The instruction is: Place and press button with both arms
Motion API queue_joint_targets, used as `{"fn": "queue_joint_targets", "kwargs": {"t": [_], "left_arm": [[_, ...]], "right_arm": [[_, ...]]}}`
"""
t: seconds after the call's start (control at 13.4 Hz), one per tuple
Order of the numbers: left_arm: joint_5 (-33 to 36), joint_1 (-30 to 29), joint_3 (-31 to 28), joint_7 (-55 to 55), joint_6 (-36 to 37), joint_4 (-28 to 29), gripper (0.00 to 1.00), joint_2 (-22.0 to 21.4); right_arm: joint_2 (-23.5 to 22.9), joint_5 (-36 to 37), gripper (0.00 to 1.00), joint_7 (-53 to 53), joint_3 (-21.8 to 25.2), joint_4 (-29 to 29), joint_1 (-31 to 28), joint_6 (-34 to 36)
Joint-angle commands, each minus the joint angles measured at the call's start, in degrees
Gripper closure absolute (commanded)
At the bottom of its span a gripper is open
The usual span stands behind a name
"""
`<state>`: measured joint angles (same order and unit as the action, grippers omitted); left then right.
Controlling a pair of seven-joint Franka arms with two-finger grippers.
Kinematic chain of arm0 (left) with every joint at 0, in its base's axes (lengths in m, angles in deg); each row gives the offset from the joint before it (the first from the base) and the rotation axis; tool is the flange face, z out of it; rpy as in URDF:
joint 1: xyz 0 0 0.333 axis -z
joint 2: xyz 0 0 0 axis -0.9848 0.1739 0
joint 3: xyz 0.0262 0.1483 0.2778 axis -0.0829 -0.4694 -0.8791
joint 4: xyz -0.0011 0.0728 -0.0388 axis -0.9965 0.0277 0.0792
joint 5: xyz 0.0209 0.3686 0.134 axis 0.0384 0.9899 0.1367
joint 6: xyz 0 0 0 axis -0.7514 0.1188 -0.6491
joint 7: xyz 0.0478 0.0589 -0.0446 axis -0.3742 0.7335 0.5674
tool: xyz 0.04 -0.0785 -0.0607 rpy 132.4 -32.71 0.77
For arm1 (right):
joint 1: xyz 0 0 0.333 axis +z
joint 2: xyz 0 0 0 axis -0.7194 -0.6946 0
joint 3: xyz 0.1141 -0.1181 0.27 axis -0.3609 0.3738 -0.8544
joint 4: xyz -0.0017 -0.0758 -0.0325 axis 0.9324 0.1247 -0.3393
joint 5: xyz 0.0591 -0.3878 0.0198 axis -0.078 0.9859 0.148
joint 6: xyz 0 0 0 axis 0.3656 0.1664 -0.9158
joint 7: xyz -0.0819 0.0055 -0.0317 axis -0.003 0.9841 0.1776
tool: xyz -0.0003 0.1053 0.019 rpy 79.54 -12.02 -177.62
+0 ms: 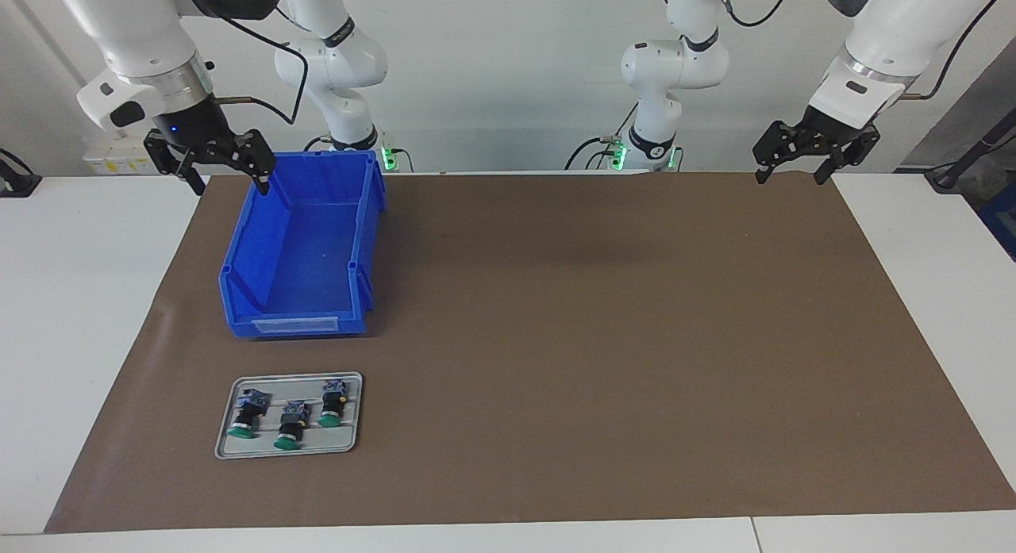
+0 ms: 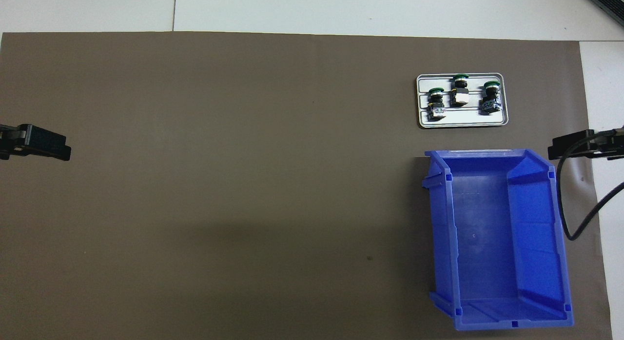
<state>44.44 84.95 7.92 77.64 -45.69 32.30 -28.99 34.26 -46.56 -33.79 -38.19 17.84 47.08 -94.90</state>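
Three green-capped buttons (image 1: 286, 424) with black bodies lie side by side on a grey tray (image 1: 230, 442), farther from the robots than the blue bin (image 1: 302, 251). Left gripper (image 1: 796, 174) and right gripper (image 1: 230, 186) hang raised at the desk's ends, fingers apart, seemingly holding nothing.

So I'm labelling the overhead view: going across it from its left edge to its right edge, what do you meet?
Left gripper, open → grey tray carrying three green-capped buttons → blue bin → right gripper, open.
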Motion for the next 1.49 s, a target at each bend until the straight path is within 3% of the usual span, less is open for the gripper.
{"fn": "queue_joint_targets", "kwargs": {"t": [0.0,0.22,0.52,0.97,1.42], "left_arm": [[0.29,-0.22,0.15,-0.77,0.35,0.82,0.0,-0.79],[0.29,-0.22,0.15,-0.77,0.35,0.82,0.0,-0.79],[0.29,-0.22,0.15,-0.77,0.35,0.82,0.0,-0.79],[0.29,-0.22,0.15,-0.77,0.35,0.82,0.0,-0.79],[0.29,-0.22,0.15,-0.77,0.35,0.82,0.0,-0.79]], "right_arm": [[-0.57,0.13,0.0,0.89,-0.38,-0.31,-0.64,-3.05],[-4.08,-0.04,0.0,0.71,-0.47,-1.54,-0.82,-6.03],[-17.68,-1.27,0.0,0.71,-0.47,-12.16,-1.17,-10.87],[-31.76,-3.47,0.0,4.47,-0.56,-12.62,-0.29,-32.83],[-39.69,-5.67,0.0,5.81,-0.47,-10.87,0.33,-46.47]]}}
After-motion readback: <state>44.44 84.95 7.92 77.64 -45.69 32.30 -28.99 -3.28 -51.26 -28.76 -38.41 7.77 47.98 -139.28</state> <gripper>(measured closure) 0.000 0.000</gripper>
